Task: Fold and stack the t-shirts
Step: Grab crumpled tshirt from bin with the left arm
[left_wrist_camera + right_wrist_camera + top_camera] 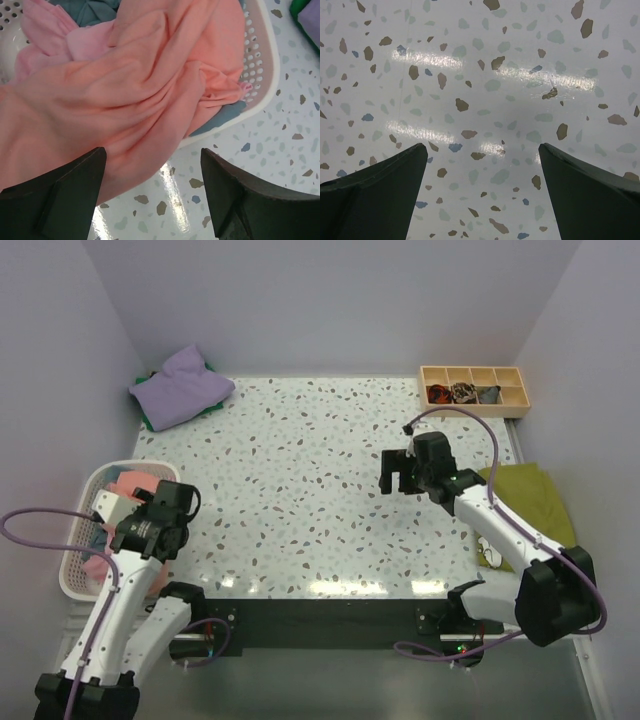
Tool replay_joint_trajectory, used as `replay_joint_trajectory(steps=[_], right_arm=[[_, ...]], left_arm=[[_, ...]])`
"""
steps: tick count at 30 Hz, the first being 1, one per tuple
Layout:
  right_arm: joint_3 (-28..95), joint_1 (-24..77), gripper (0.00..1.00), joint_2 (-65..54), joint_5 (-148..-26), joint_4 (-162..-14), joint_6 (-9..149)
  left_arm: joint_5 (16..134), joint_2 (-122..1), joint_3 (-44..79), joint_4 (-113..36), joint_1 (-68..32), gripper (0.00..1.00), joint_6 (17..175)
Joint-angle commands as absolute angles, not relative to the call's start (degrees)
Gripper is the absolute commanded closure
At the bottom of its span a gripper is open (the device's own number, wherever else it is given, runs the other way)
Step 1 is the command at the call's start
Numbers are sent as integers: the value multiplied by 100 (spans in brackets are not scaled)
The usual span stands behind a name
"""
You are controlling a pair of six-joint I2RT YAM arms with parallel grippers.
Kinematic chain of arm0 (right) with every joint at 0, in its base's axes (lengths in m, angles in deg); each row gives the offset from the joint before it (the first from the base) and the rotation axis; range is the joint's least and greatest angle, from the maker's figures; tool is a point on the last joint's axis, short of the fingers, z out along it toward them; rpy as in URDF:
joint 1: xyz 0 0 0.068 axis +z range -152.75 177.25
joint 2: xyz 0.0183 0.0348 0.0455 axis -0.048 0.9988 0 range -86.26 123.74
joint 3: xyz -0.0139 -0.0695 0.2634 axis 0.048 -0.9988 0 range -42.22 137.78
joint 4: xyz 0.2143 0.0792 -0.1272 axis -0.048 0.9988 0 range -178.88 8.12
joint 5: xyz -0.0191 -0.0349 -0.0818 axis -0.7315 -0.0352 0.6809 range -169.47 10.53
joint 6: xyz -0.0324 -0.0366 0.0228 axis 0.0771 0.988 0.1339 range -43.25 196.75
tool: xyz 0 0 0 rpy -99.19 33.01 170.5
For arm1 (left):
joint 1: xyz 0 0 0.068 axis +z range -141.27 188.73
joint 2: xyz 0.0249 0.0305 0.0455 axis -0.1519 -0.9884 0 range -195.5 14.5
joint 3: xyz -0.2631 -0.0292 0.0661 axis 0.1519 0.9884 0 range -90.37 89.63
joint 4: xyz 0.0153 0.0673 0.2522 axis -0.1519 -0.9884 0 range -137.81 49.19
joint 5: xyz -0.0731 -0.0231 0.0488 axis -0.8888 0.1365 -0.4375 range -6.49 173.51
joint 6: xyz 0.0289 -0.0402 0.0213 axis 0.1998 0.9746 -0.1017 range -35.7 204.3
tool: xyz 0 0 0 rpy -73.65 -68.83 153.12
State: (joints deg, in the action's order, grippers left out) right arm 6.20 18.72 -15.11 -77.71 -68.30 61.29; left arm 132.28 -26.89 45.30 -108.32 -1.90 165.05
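Shirt: the salmon-pink t-shirt (125, 95) lies bunched in the laundry basket (260, 60) at the left edge of the table (320, 470). Part of it hangs over the rim onto the table.
Feel: it looks soft, light and floppy. It will likely sag and slide, but not break.
Best grab: a thick fold by the rim, not the flat cloth.
Left claw (152, 155): spread apart just above the shirt, pinching nothing.
Right claw (482, 147): spread wide over the table's right half, holding nothing.
Other shirts: a pale pink shirt (80, 47) and a grey-blue shirt (95, 12) share the basket. A folded lavender t-shirt (182, 387) sits at the far left corner.
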Motion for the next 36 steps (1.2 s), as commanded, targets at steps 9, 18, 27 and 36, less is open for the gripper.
replay_joint_trajectory(steps=[9, 18, 27, 36], right_arm=[[796, 1887, 1, -1603, -7674, -6691, 6164], [770, 1887, 1, -1595, -7674, -6708, 6155], [849, 1887, 1, -1270, -7595, -6726, 6129], [902, 1887, 1, -1567, -6867, -6480, 6093]], left_arm=[[13027, -4166, 4560, -11086, -199, 88, 17096], [13131, -3824, 4124, -10770, -208, 100, 16055], [12108, -3349, 1758, -8708, -216, 100, 12020], [8586, -5516, 912, -6993, -1187, 100, 10785]])
